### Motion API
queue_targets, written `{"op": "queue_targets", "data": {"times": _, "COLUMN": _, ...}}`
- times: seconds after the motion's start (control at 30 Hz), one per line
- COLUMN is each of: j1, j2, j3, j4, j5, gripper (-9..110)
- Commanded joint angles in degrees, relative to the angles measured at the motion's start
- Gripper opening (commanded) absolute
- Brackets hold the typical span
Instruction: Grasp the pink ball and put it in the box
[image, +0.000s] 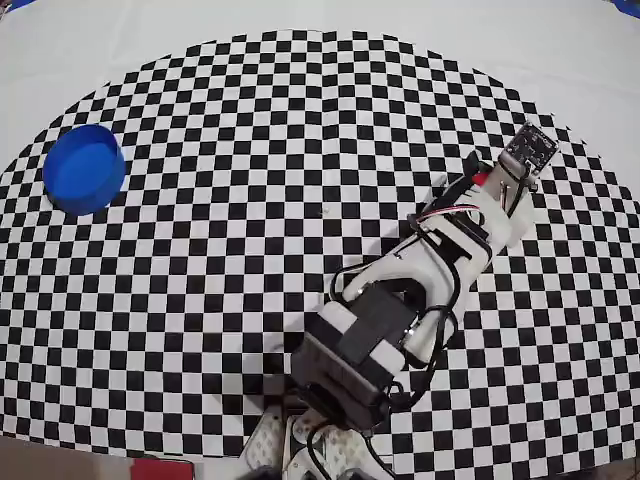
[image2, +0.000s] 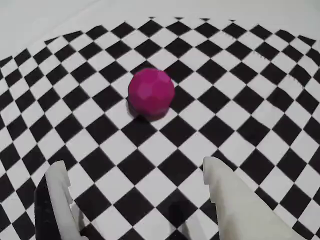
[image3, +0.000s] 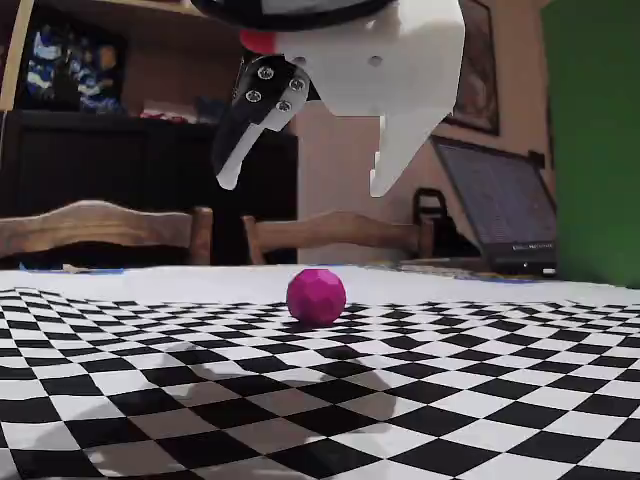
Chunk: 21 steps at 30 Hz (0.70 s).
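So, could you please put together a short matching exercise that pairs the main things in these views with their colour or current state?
Things:
1. pink ball
2. box
3. gripper
4. checkered cloth

States:
A. round and bright blue, empty, at the left edge of the overhead view
B. open, raised above the table, holding nothing
C. black and white, covering the table
D. magenta, resting on the cloth, ahead of the fingertips in the wrist view

Pairs: 1-D, 2-A, 3-B, 4-C
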Motion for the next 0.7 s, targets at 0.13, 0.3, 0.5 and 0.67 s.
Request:
{"op": "queue_targets", "data": {"times": 0.13, "j1": 0.44, "j2": -3.43, "j3": -6.24, "j4": -1.05, "j5": 0.62, "gripper": 31}}
{"op": "queue_targets", "data": {"times": 0.3, "j1": 0.44, "j2": -6.24, "j3": -8.88, "j4": -0.44, "j5": 0.62, "gripper": 31}}
{"op": "queue_targets", "data": {"times": 0.5, "j1": 0.26, "j2": -9.84, "j3": -13.36, "j4": 1.23, "j5": 1.14, "gripper": 31}}
{"op": "queue_targets", "data": {"times": 0.67, "j1": 0.18, "j2": -13.10, "j3": -16.70, "j4": 1.32, "j5": 1.32, "gripper": 31}}
